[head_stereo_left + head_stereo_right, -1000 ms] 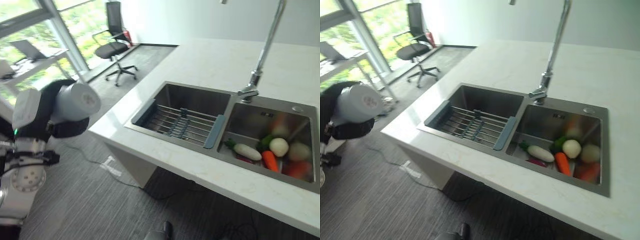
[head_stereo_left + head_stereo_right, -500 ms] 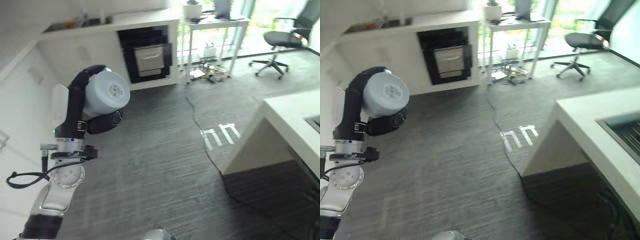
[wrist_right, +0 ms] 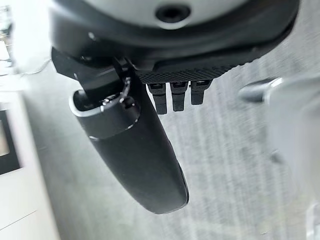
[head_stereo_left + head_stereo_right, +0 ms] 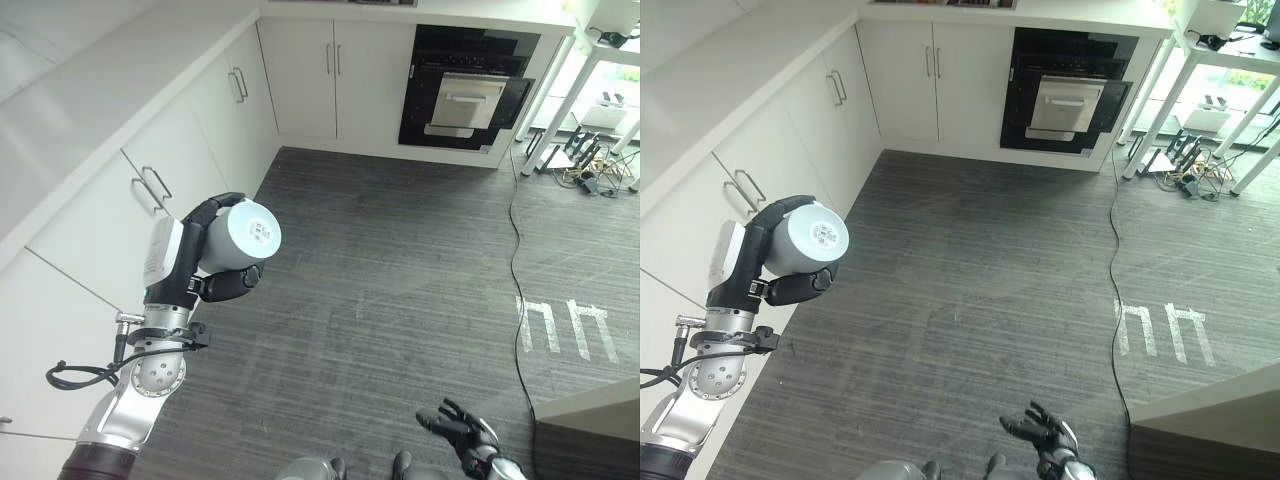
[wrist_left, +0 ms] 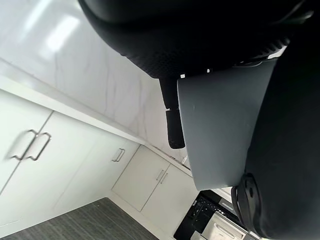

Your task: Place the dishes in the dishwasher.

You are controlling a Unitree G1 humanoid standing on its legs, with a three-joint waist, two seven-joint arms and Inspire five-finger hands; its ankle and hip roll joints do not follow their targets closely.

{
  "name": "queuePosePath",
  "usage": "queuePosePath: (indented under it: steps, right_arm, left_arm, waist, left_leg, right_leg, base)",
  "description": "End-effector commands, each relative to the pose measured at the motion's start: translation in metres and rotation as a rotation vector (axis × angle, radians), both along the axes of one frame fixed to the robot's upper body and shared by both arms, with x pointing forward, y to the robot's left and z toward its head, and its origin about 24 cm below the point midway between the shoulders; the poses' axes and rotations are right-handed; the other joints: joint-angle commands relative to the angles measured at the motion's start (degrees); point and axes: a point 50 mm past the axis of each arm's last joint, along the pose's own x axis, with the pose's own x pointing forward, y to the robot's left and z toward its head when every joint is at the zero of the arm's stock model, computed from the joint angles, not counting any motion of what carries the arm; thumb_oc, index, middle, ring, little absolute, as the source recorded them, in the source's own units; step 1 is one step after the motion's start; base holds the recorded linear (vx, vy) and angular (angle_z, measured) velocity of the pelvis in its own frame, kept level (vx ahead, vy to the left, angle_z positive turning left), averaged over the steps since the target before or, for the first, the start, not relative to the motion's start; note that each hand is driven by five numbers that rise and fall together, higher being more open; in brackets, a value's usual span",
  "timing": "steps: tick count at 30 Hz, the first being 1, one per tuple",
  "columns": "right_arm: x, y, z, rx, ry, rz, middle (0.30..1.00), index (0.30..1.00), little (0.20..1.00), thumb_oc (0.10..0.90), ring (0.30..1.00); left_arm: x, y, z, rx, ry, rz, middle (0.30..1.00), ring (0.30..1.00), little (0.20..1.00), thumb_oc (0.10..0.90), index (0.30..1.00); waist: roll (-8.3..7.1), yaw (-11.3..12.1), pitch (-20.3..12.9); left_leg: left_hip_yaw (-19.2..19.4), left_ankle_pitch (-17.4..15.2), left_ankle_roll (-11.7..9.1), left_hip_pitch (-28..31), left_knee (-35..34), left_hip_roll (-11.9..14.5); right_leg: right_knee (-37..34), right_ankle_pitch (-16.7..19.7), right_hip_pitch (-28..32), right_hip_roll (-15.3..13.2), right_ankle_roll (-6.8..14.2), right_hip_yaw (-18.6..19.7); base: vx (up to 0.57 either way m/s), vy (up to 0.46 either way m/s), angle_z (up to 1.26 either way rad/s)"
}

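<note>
Left hand [image 4: 222, 283] curled round white cup [image 4: 244, 235], cup on its side, base facing up toward the head, right hand [image 4: 458, 428] spread.

Cup [image 4: 246, 233]: pale grey, smooth, matt plastic look, no glare on its wall [image 5: 220, 125]. Left hand [image 4: 222, 284]: matt black, palm finely pimpled like rubber in the left wrist view. Right hand [image 3: 135, 150]: thumb shell smooth black plastic with a soft sheen, palm edge knurled. Floor [image 4: 400, 260]: dark grey, streaky wood-grain pattern, low sheen. Cabinets [image 4: 300, 75]: flat white fronts, satin, with thin bright metal handles [image 4: 150, 187]. Counter [image 4: 90, 90]: white, faintly veined like stone, polished. Oven [image 4: 465, 90]: glossy black front, brushed-metal door panel.
</note>
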Motion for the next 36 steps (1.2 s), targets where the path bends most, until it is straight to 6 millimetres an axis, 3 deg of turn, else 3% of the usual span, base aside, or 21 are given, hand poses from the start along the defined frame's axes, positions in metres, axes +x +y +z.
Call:
queuePosePath:
  steps: [1, 8, 17, 21, 22, 23, 27, 31, 34, 36]
  right_arm:
    - [0.002, -0.026, 0.010, -0.038, -0.058, -0.065, 0.900, 0.900, 0.900, 0.800, 0.900]
    - [-0.010, -0.028, 0.006, -0.012, -0.018, -0.091, 0.900, 0.900, 0.900, 0.800, 0.900]
    - [-0.024, -0.013, 0.000, 0.080, -0.024, -0.034, 0.900, 0.900, 0.900, 0.800, 0.900]
    - [-0.034, -0.013, -0.003, 0.085, 0.020, 0.008, 0.900, 0.900, 0.900, 0.800, 0.900]
    - [-0.041, -0.019, -0.005, 0.201, 0.089, 0.003, 0.900, 0.900, 0.900, 0.800, 0.900]
    - [-0.040, -0.024, -0.003, 0.184, 0.075, -0.006, 0.900, 0.900, 0.900, 0.800, 0.900]
    - [-0.038, -0.035, 0.001, 0.080, 0.077, 0.076, 0.900, 0.900, 0.900, 0.800, 0.900]
    - [-0.024, -0.047, 0.010, -0.056, 0.024, 0.153, 0.900, 0.900, 0.900, 0.800, 0.900]
    - [-0.010, -0.050, 0.016, -0.097, -0.020, 0.190, 0.900, 0.900, 0.900, 0.800, 0.900]
    - [0.002, -0.049, 0.020, -0.103, -0.053, 0.190, 0.900, 0.900, 0.900, 0.800, 0.900]
  left_arm:
    - [0.000, -0.018, 0.073, -0.017, -0.355, -0.154, 0.300, 0.300, 0.300, 0.400, 0.300]
    - [0.006, -0.026, 0.076, -0.023, -0.331, -0.202, 0.300, 0.300, 0.300, 0.400, 0.300]
    - [0.007, -0.027, 0.078, -0.018, -0.306, -0.248, 0.300, 0.300, 0.300, 0.400, 0.300]
    - [0.010, -0.025, 0.080, -0.025, -0.307, -0.220, 0.300, 0.300, 0.300, 0.400, 0.300]
    - [0.014, -0.027, 0.071, -0.122, -0.237, -0.197, 0.300, 0.300, 0.300, 0.400, 0.300]
    - [0.010, -0.018, 0.069, -0.143, -0.228, -0.173, 0.300, 0.300, 0.300, 0.400, 0.300]
    - [0.012, -0.012, 0.069, -0.157, -0.222, -0.155, 0.300, 0.300, 0.300, 0.400, 0.300]
    - [0.017, -0.017, 0.065, -0.127, -0.209, -0.155, 0.300, 0.300, 0.300, 0.400, 0.300]
    - [0.019, -0.020, 0.060, -0.114, -0.204, -0.155, 0.300, 0.300, 0.300, 0.400, 0.300]
    - [0.021, -0.021, 0.059, -0.091, -0.201, -0.164, 0.300, 0.300, 0.300, 0.400, 0.300]
  waist:
    - [1.90, -3.2, -4.2]
    - [2.41, -5.7, -5.0]
    - [1.41, -8.2, -5.0]
    - [1.00, -8.3, -5.2]
    - [-0.12, -4.0, -2.6]
    - [0.18, -3.9, -3.0]
    - [0.12, -4.5, -2.5]
    - [2.39, -4.7, -1.1]
    - [2.94, -4.8, -0.5]
    - [2.88, -4.6, -0.7]
  left_leg:
    - [4.3, -4.7, -5.6, -5.3, 1.5, 9.3]
    - [6.0, -5.7, -6.1, -4.2, 1.5, 9.9]
    - [8.7, -8.3, -3.1, -1.0, 1.5, 8.2]
    - [11.7, -8.8, -3.2, -0.2, 1.5, 9.0]
    - [4.3, -4.8, -4.8, -6.7, 1.5, 8.1]
    - [4.0, -5.2, -4.7, -5.3, 1.5, 7.2]
    - [5.8, -3.9, -4.7, -5.1, 1.5, 7.1]
    - [6.6, 0.0, -6.9, -10.9, 1.5, 10.3]
    - [10.5, 2.9, -7.8, -14.8, 1.5, 13.2]
    - [13.8, 3.4, -7.2, -15.8, 1.5, 13.8]
  right_leg:
    - [0.9, -8.7, 1.7, 0.2, 2.4, -3.7]
    - [0.9, -8.7, 1.4, -0.4, 3.1, -2.7]
    - [0.9, -7.2, 1.0, -0.9, 4.8, 1.4]
    - [0.9, -6.6, 0.8, -2.6, 5.8, -0.3]
    - [0.9, -9.0, -0.7, 2.2, 2.0, -0.9]
    - [0.9, -9.3, -0.1, 2.4, 1.8, -0.9]
    - [0.9, -9.1, 1.0, 2.3, 1.2, -1.2]
    - [0.9, -10.5, 3.2, 3.8, 0.9, -2.1]
    - [0.9, -11.6, 5.0, 3.0, 1.1, -4.2]
    - [0.9, -12.9, 6.9, 2.0, 1.5, -5.8]
  base:
    - [-0.06, -0.001, 0.35]
    - [0.02, 0.049, 0.12]
    - [0.07, 0.059, -0.44]
    - [0.05, -0.019, -0.20]
    - [0.14, -0.044, -0.32]
    - [0.14, -0.040, -0.29]
    - [0.17, -0.017, 0.00]
    - [0.32, 0.186, 0.17]
    - [0.32, 0.215, 0.12]
    - [0.49, 0.320, -0.17]
